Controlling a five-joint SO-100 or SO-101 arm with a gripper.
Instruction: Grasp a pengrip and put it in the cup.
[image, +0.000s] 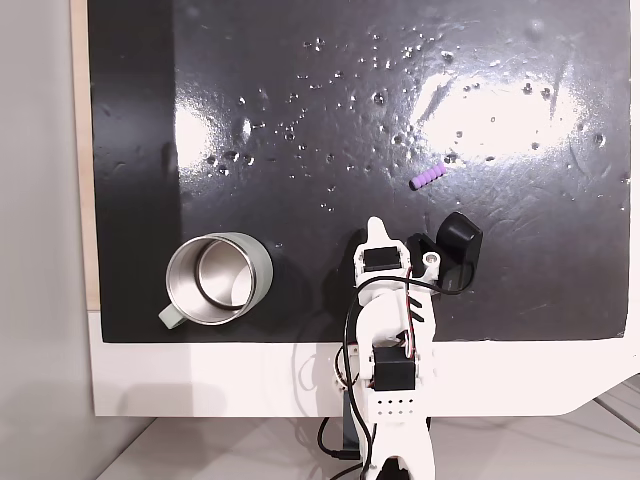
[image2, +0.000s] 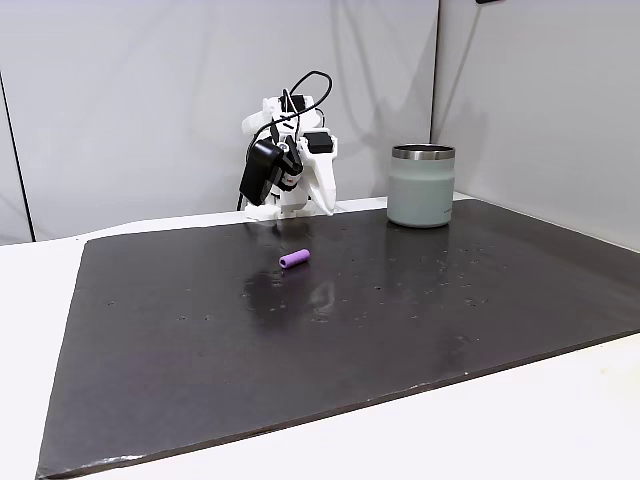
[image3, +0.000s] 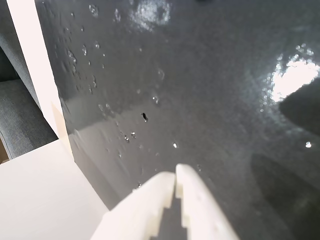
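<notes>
There is one pengrip (image: 427, 179) and one cup (image: 219, 278) out on the mat, and a single arm behind them. The end effector (image3: 176, 172) has its two white fingers pressed together at the tips in the wrist view, holding nothing and hanging over bare mat near the mat's edge. The pengrip, small and purple, lies on its side on the mat (image: 300, 120), a little in front of the folded arm (image2: 285, 165) and well apart from the cup in both fixed views. The cup stands upright near the mat's corner, sage-green outside with a shiny steel inside, its small handle pointing toward the mat's edge in a fixed view from above. The mat is black and glossy, pocked with small bubbles and throwing back bright glare. It covers most of a white tabletop (image2: 520, 430). Plain pale walls (image2: 150, 100) stand behind the arm.
</notes>
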